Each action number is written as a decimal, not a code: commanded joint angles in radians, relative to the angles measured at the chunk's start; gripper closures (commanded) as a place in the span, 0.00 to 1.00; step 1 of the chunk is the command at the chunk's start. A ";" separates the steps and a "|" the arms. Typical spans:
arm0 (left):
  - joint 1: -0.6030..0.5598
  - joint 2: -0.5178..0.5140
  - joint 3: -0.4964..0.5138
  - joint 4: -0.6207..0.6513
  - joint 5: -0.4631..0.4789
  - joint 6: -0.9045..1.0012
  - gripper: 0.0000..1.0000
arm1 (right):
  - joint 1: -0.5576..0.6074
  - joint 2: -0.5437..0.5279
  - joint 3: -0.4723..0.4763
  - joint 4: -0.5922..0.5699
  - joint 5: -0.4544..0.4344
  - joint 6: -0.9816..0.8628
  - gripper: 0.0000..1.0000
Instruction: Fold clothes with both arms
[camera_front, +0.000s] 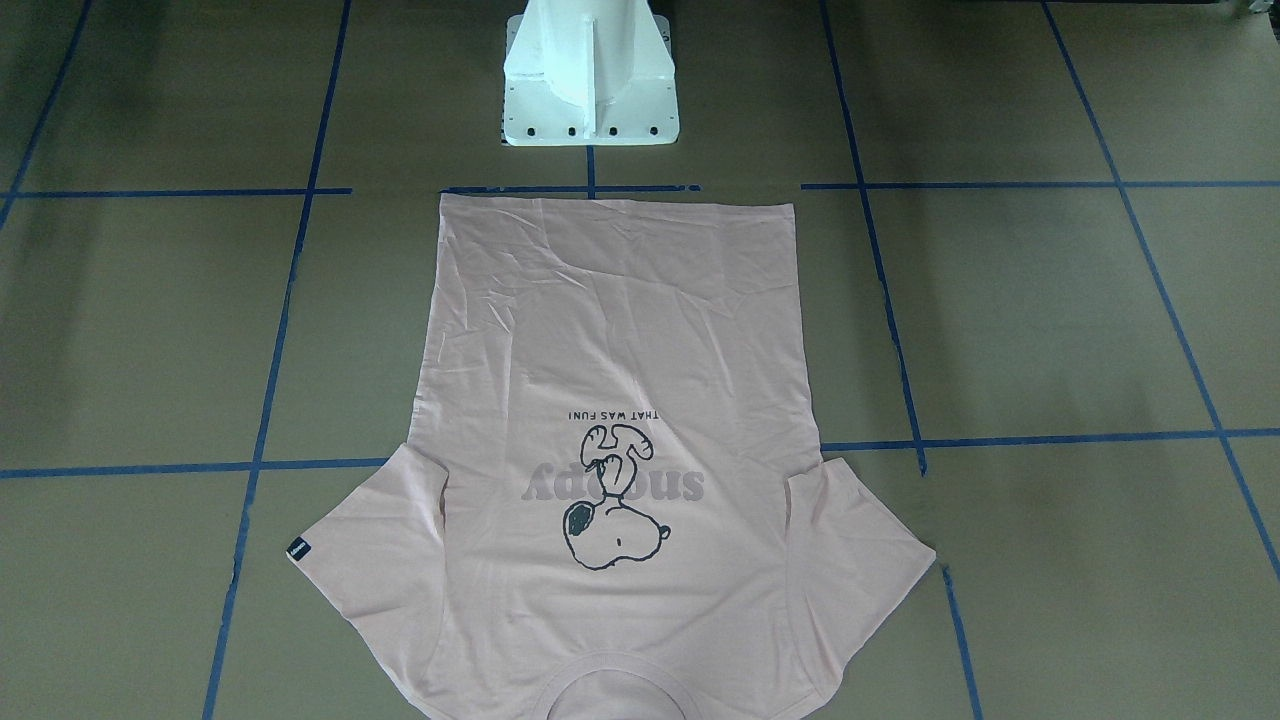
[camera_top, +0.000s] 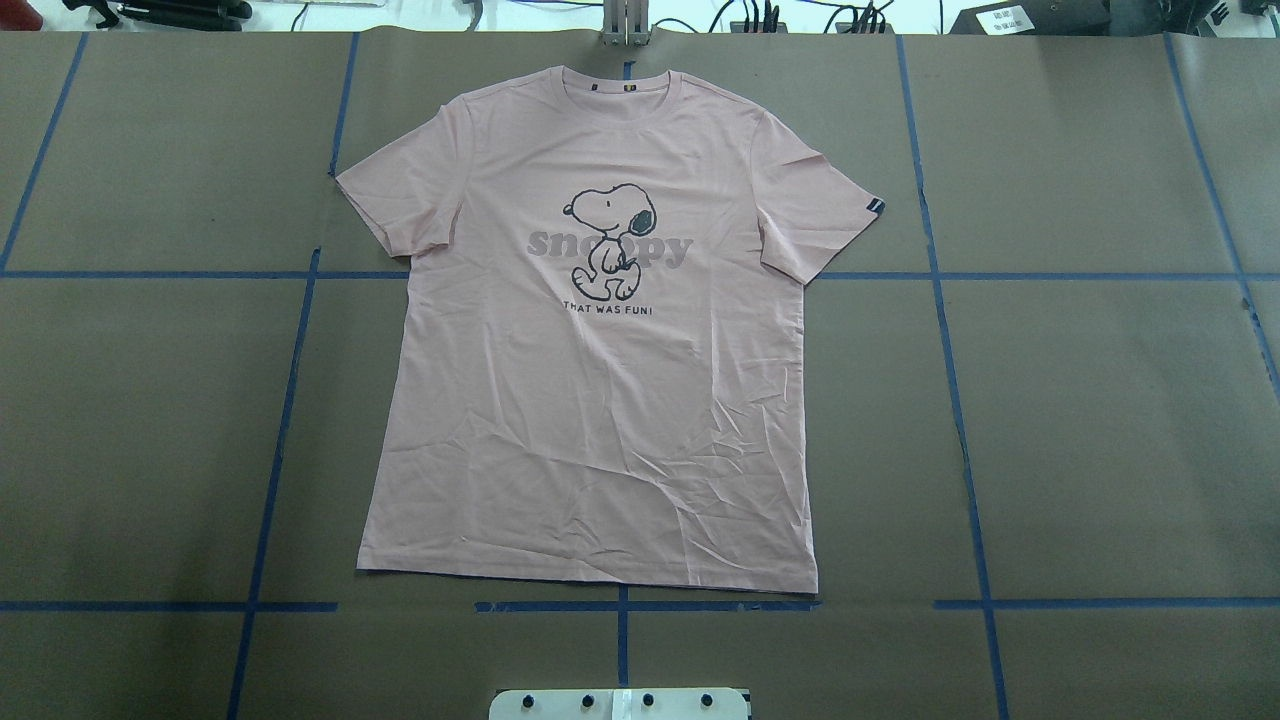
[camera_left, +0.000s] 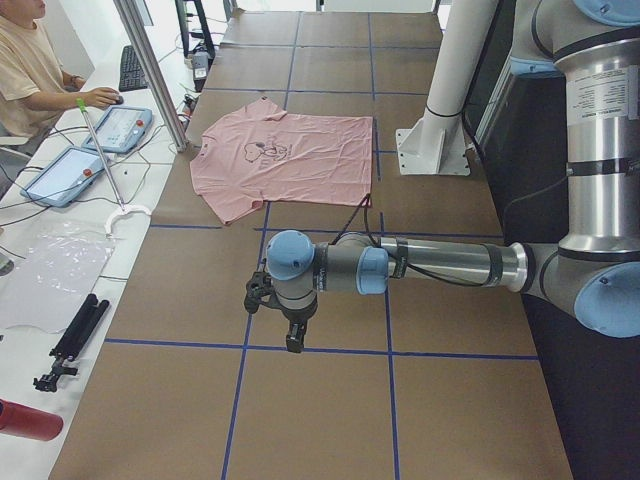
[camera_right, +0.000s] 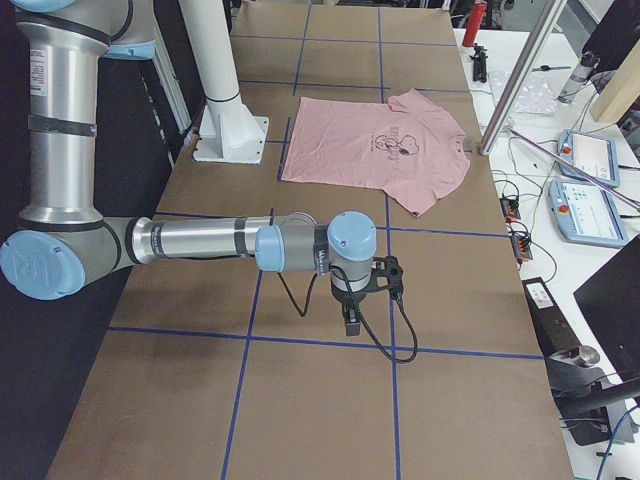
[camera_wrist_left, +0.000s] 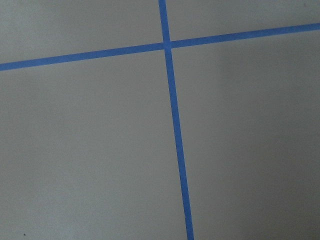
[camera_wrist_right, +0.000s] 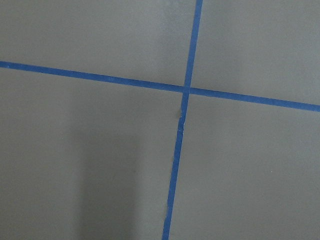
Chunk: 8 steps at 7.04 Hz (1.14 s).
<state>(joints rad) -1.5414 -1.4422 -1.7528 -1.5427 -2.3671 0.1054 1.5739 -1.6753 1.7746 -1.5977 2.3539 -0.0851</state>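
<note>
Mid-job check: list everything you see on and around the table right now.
T-shirt: one, pale pink with dog print, flat and unfolded mid-table, hem toward the robot.
table: one, brown with blue tape grid.
pedestal: one, white, beside the hem.
teach pendants: two, blue-grey, bench beyond the collar.
tripod: one, black, same bench.
person: one, beige shirt, at the bench.
left arm: silver, blue caps, over bare table.
left gripper: black, open or shut unclear.
right arm: likewise, opposite end.
right gripper: black, open or shut unclear.
</note>
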 joint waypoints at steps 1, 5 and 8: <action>-0.005 0.005 -0.010 0.012 -0.006 0.008 0.00 | -0.005 -0.006 0.012 0.001 0.001 -0.001 0.00; -0.003 0.002 -0.075 0.049 -0.008 0.007 0.00 | -0.012 -0.006 0.054 0.001 0.011 -0.008 0.00; -0.003 0.020 -0.123 0.047 -0.012 0.039 0.00 | -0.063 -0.006 0.051 0.004 0.034 0.001 0.00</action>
<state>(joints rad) -1.5451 -1.4287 -1.8585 -1.4984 -2.3769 0.1365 1.5358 -1.6811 1.8298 -1.5949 2.3776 -0.0885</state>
